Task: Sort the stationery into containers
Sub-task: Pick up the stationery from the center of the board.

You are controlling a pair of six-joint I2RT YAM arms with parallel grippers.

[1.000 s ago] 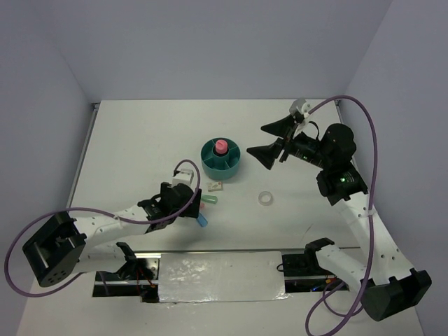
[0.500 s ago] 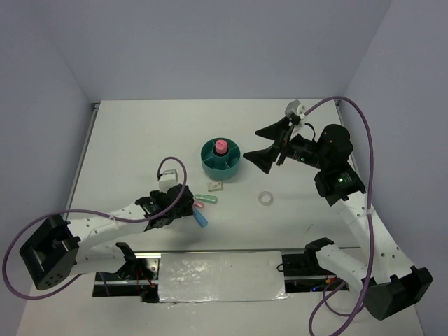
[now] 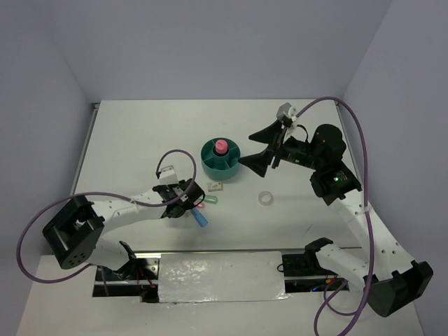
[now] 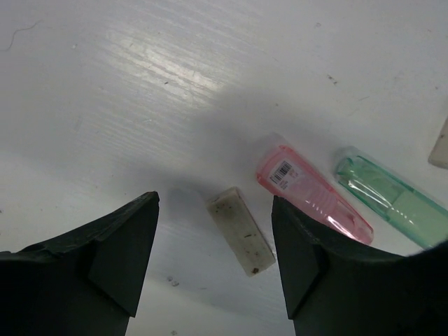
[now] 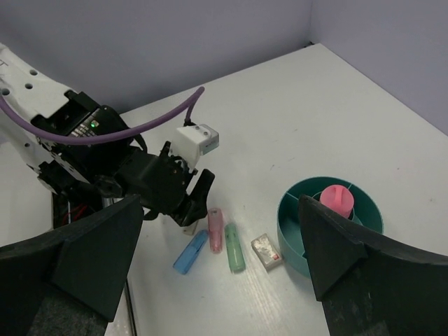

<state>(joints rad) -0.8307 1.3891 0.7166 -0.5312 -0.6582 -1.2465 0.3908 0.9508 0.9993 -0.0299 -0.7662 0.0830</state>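
A small beige eraser (image 4: 241, 229) lies flat on the table between the fingers of my left gripper (image 4: 214, 210), which is open with a gap on both sides. Just right of it lie a pink capsule (image 4: 313, 194) and a green capsule (image 4: 392, 199); a blue capsule (image 3: 201, 220) lies nearer the table's front edge. The teal organiser (image 3: 206, 162) holds a pink tube (image 3: 221, 147) in its central cup. My right gripper (image 3: 259, 147) hovers open and empty beside the organiser's right side. A clear tape ring (image 3: 265, 199) lies right of the group.
A wrapped white eraser (image 3: 215, 187) lies between the capsules and the organiser. The left arm's purple cable (image 3: 175, 157) loops above its wrist. Side walls enclose the table (image 3: 140, 133) at left, right and back.
The left gripper has moved slightly left, low over the beige eraser, its jaws narrowing around it. The right gripper has drifted left toward the organiser, still wide open.
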